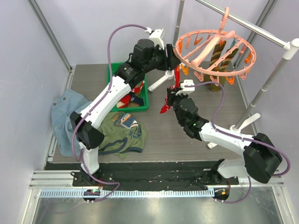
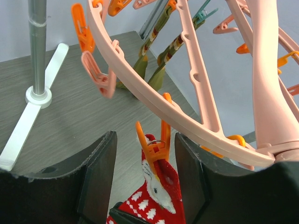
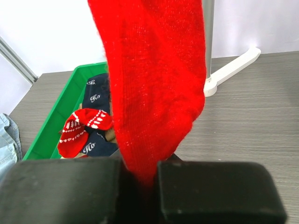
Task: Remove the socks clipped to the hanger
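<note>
The salmon-pink ring hanger (image 1: 208, 46) hangs by its hook from the rail at the back right. A red patterned sock (image 1: 171, 99) hangs from an orange clip (image 2: 156, 149) on the ring's near-left rim. My left gripper (image 1: 174, 61) is open, with one jaw on each side of that clip and a gap to both (image 2: 145, 163). My right gripper (image 1: 174, 94) is shut on the sock's middle, just below the left gripper. Olive socks with orange stripes (image 1: 218, 53) hang from the far side and also show in the left wrist view (image 2: 154, 46).
A green bin (image 1: 112, 79) at the back left holds loose socks, red and navy in the right wrist view (image 3: 81, 128). An olive T-shirt (image 1: 124, 133) and pale denim (image 1: 65, 112) lie at the left. The white-and-grey rail stand (image 1: 247, 23) has a foot (image 1: 159, 84) near the bin.
</note>
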